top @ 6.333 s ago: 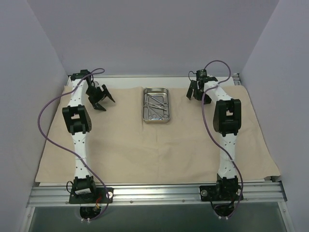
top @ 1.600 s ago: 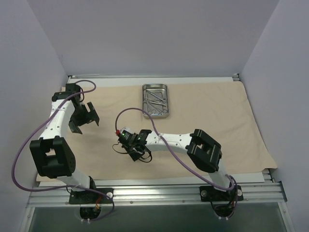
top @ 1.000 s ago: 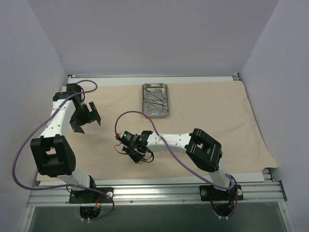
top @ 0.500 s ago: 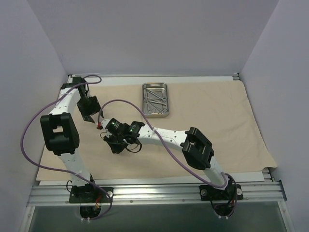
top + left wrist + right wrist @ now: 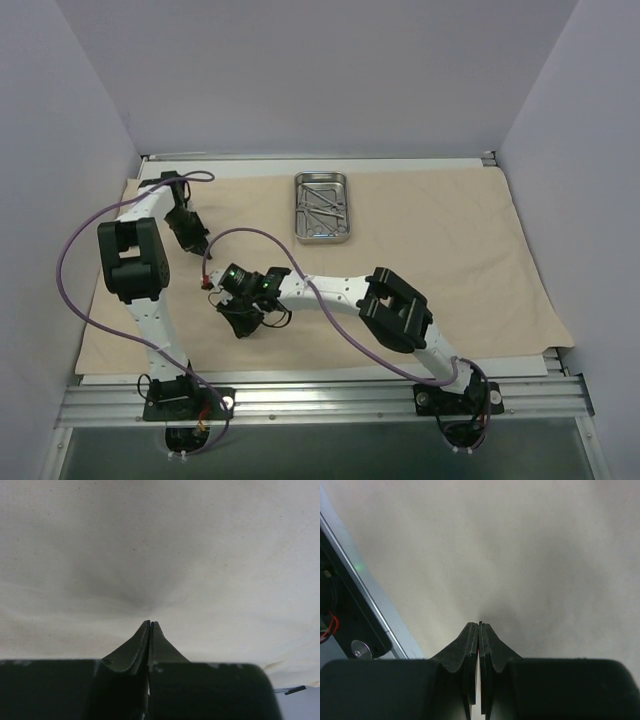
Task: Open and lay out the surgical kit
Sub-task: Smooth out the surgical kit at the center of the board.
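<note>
The beige cloth wrap (image 5: 450, 250) lies spread flat over the table. The small steel tray (image 5: 299, 212) stands on it at the back middle, with several slim steel instruments (image 5: 322, 205) inside. My left gripper (image 5: 197, 244) is down on the cloth's left part, far left of the tray. In the left wrist view its jaws (image 5: 150, 623) are shut, and creases in the cloth (image 5: 210, 555) run into the tips. My right gripper (image 5: 238, 322) reaches across to the left, just in front of the left one. It is shut with its tips (image 5: 480, 624) on flat cloth (image 5: 545, 545) and nothing between them.
An aluminium rail (image 5: 320, 400) runs along the near edge, and its corner shows in the right wrist view (image 5: 367, 607). Lilac walls (image 5: 80, 120) close in the left, back and right. Purple cables (image 5: 265, 240) loop over the cloth. The right arm's elbow (image 5: 395, 310) lies low across the front middle.
My left gripper moved low over the cloth and shut. The right arm swept further left across the cloth, its gripper closing. The tray has not moved in the last second.
</note>
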Robot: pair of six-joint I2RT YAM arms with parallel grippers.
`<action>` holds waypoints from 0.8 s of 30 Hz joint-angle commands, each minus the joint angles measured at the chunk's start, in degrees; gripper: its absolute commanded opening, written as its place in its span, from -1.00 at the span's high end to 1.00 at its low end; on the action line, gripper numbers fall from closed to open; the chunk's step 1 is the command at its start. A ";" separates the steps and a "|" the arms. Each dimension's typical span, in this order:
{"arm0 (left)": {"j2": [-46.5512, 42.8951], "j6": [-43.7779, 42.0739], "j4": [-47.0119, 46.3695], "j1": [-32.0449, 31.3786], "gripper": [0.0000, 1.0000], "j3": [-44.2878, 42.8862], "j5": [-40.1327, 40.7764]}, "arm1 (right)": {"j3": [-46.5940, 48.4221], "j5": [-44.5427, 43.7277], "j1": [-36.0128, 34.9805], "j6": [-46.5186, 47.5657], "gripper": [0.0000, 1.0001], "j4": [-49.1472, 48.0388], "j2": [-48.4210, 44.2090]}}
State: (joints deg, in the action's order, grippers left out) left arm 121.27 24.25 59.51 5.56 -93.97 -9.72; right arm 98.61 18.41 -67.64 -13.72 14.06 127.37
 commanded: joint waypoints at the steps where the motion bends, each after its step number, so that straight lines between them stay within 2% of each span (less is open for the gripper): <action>1: 1.16 0.97 -1.67 1.55 0.92 0.54 -0.74 | -3.68 1.62 -2.15 1.32 1.00 1.05 0.33; 6: 2.56 0.80 -1.94 2.70 0.93 0.81 -1.01 | -6.85 2.06 -2.76 3.34 1.00 2.27 -0.54; 14: 4.23 1.24 -2.11 3.32 0.94 0.11 -2.24 | -3.25 4.26 -2.76 7.04 1.00 6.33 0.51; 18: 4.32 0.80 -1.41 3.49 0.94 -1.12 -2.15 | -1.23 2.08 -3.03 8.18 1.00 8.08 -0.37; 20: 2.05 0.54 -2.29 3.23 0.78 -1.21 -1.89 | -1.13 -1.96 -2.42 7.48 1.00 6.95 -3.43; 21: 0.73 0.62 -2.38 3.14 0.52 -1.21 -1.19 | -1.48 -5.29 -1.80 6.78 1.00 6.24 -5.01; 23: -3.14 0.36 -2.82 3.14 0.44 -1.73 -0.22 | -2.01 -8.03 1.78 3.53 1.00 4.93 -9.32; 24: -4.37 0.19 -2.64 3.14 0.31 -2.00 0.22 | -2.10 -10.22 3.37 2.30 1.00 5.18 -10.47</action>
State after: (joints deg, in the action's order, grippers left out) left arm 123.22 24.95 58.83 8.56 -93.17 -11.55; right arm 95.66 16.21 -69.28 -8.40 17.72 125.71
